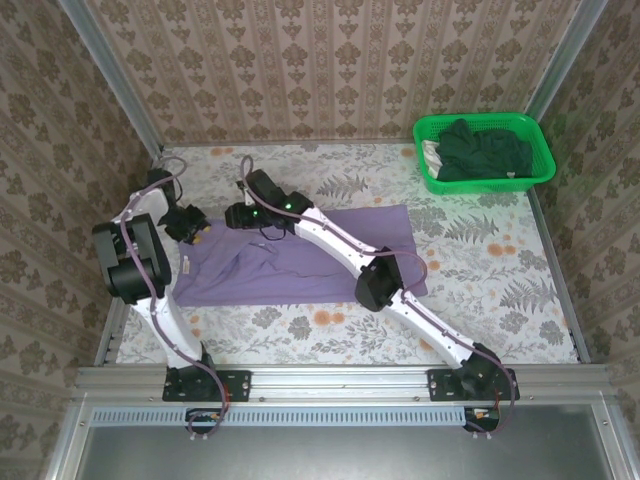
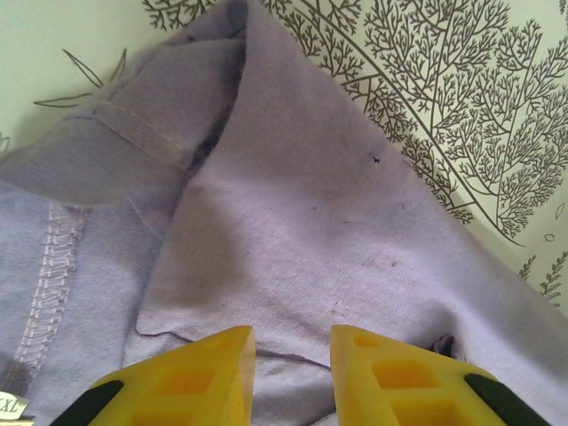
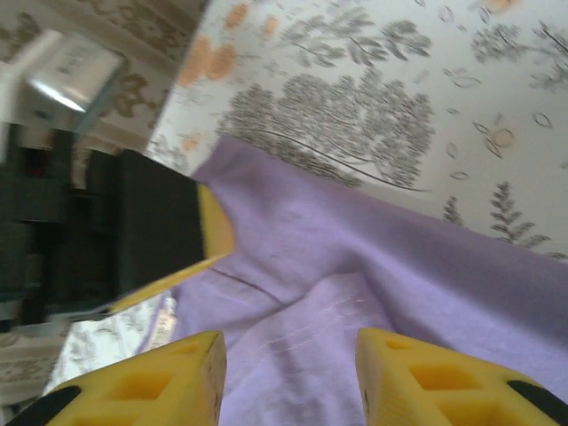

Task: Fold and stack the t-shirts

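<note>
The lavender t-shirt (image 1: 260, 275) lies spread on the table (image 1: 480, 270), left of centre, with both claws at its left end. Left claw (image 2: 293, 342): jaws drawn close with a fold of cloth in the gap; whether the cloth is clamped cannot be told. Right claw (image 3: 288, 351): released, jaws apart above a stitched edge, holding nothing. Hazard 1, shallow bite: if either claw takes only the very edge or a single layer, the fabric is likely to slip out on lifting and the fold would come out skewed. Hazard 2, collision: the two claws work near each other, so an uncoordinated lift could make them strike. Hazard 3, drag: the right arm spans the shirt body, and a low retreat could wrinkle the cloth beneath. Surroundings: a green basket (image 1: 487, 186) stands at the far right corner, well apart from the shirt, and holds the dark green t-shirts (image 1: 485, 150), crumpled and not yet folded. Patterned walls enclose the table. The only obstructions over the shirt are the right arm itself and the left claw.
</note>
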